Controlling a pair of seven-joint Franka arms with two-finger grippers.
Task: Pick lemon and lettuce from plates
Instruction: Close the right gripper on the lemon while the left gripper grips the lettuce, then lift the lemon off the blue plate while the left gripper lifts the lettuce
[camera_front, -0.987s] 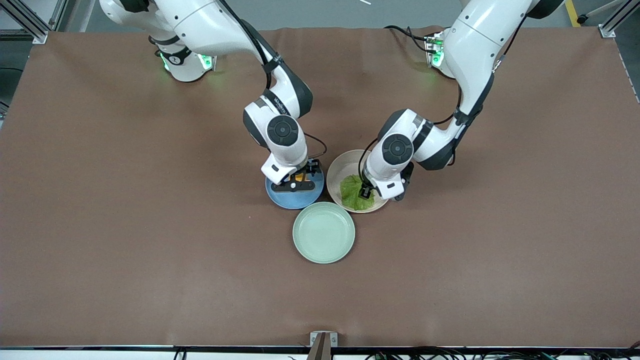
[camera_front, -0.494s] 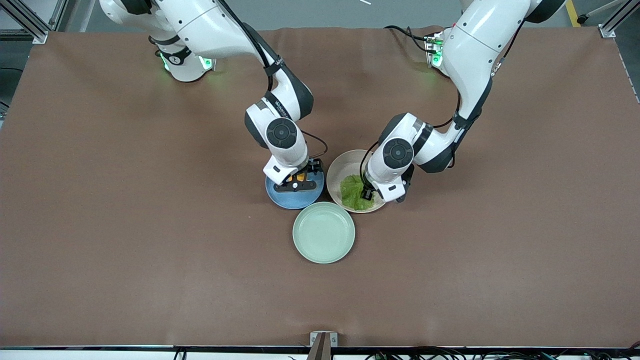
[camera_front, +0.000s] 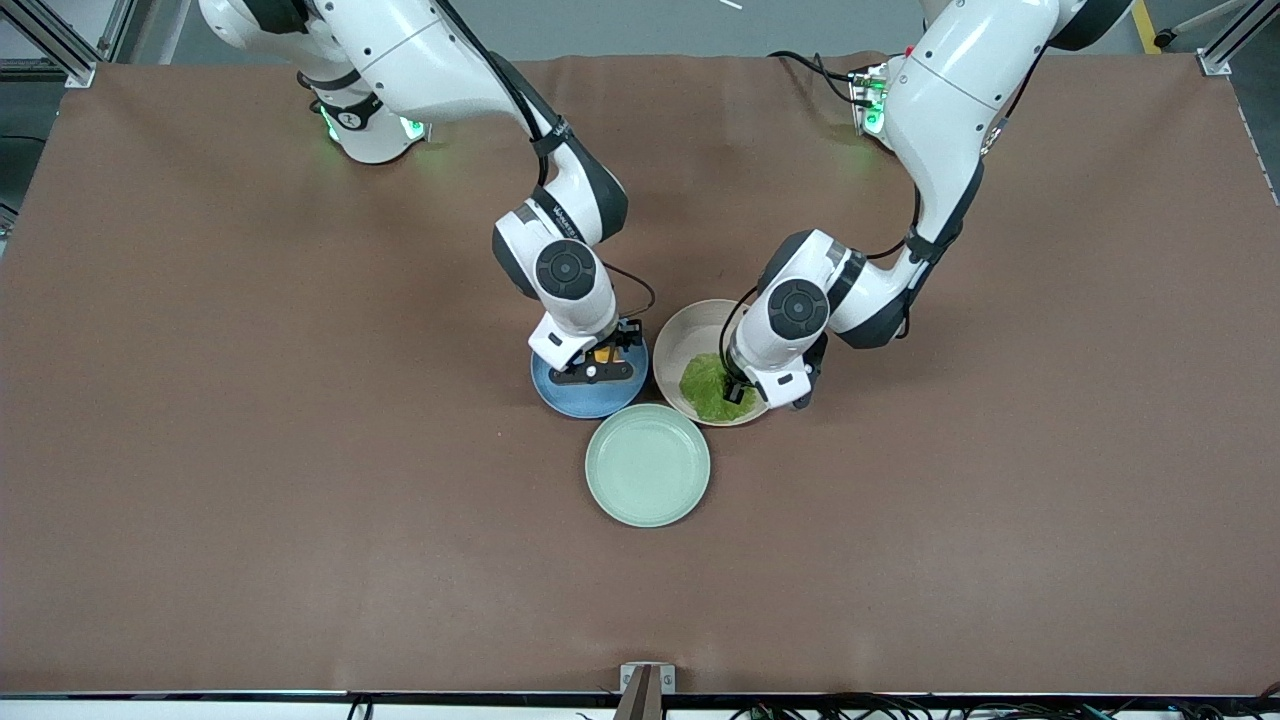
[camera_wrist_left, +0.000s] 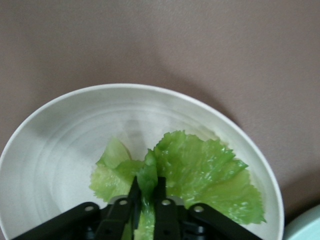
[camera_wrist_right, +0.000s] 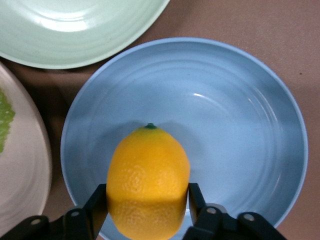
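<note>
My right gripper is shut on the yellow-orange lemon, just above the blue plate; the lemon barely shows in the front view. In the right wrist view the fingers press both sides of the lemon over the blue plate. My left gripper is shut on the green lettuce, pinching a fold of the leaf over the beige plate. The leaf is bunched up between the fingers on the beige plate.
An empty mint-green plate lies nearer the front camera, touching close to both other plates. Its rim shows in the right wrist view. Brown cloth covers the table.
The lettuce has bunched up on the beige plate in my left gripper. My right gripper has come down around the lemon.
</note>
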